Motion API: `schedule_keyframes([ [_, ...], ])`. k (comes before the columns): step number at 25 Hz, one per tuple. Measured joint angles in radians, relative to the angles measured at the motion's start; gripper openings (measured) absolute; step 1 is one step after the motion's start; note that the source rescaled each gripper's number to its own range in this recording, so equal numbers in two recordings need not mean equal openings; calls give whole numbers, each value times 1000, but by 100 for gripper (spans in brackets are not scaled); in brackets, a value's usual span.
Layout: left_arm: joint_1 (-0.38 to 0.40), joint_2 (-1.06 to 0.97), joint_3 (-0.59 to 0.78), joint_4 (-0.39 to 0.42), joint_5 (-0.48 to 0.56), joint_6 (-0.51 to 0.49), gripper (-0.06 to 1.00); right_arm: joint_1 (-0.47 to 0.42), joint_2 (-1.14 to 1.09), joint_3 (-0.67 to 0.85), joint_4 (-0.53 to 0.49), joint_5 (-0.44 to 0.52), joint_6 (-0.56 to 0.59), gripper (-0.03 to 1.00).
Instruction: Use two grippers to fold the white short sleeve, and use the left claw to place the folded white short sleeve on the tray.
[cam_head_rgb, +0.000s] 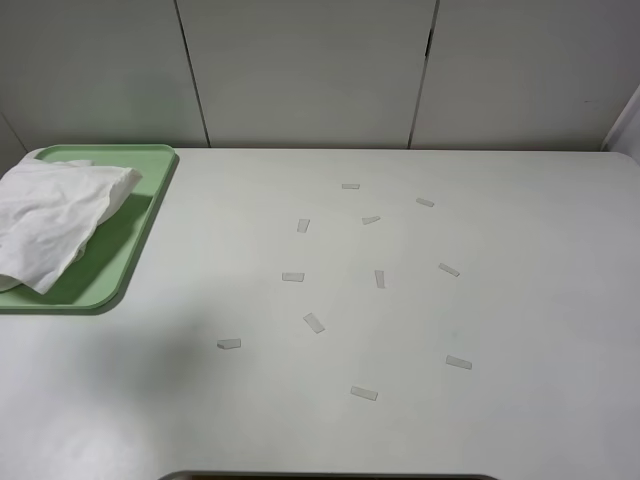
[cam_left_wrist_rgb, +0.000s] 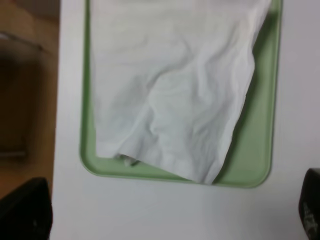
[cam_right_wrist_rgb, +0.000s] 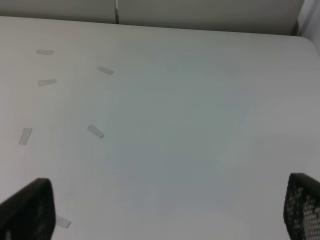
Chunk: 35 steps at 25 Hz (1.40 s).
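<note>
One broad white table (cam_head_rgb: 420, 420) fills most of what we see from the high camera, with pale wall panels (cam_head_rgb: 300, 70) standing behind its far edge. At its far left corner sits the green tray (cam_head_rgb: 130, 235), and on it lies the white short sleeve (cam_head_rgb: 55, 215), folded into a rumpled bundle that covers much of the tray's floor and stays inside the rim on the left side. Through the left wrist camera we look down on the same shirt (cam_left_wrist_rgb: 170, 85) resting on the tray (cam_left_wrist_rgb: 260, 150), one pointed corner of cloth reaching close to the rim. Our left claw (cam_left_wrist_rgb: 165, 212) shows only two dark fingertips (cam_left_wrist_rgb: 25, 210) at the corners of that picture, spread wide apart with nothing between them. Our right gripper (cam_right_wrist_rgb: 165, 210) shows likewise, fingertips (cam_right_wrist_rgb: 30, 210) far apart above bare table, holding nothing. Smallest of all are the pale tape strips (cam_head_rgb: 314, 322), scattered across the middle of the table, well apart from the tray.
</note>
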Motion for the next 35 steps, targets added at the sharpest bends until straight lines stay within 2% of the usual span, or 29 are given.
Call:
schedule_keyframes([
  [7,0,-205,88,0,0,-1,98,0,0,0,0,0,0,100],
  [13,0,-453,290,0,0,-1,98,0,0,0,0,0,0,100],
  [17,0,-700,466,-3,0,-16,97,0,0,0,0,0,0,100],
  [21,0,-831,543,-11,0,-20,99,0,0,0,0,0,0,100],
  [24,0,-946,615,-38,0,-7,99,0,0,0,0,0,0,100],
  [26,0,-1086,724,-96,0,39,100,0,0,0,0,0,0,100],
  [31,0,-1211,836,-100,-1,56,100,0,0,0,0,0,0,100],
  [35,-32,-1314,935,-103,-79,59,100,0,0,0,0,0,0,100],
])
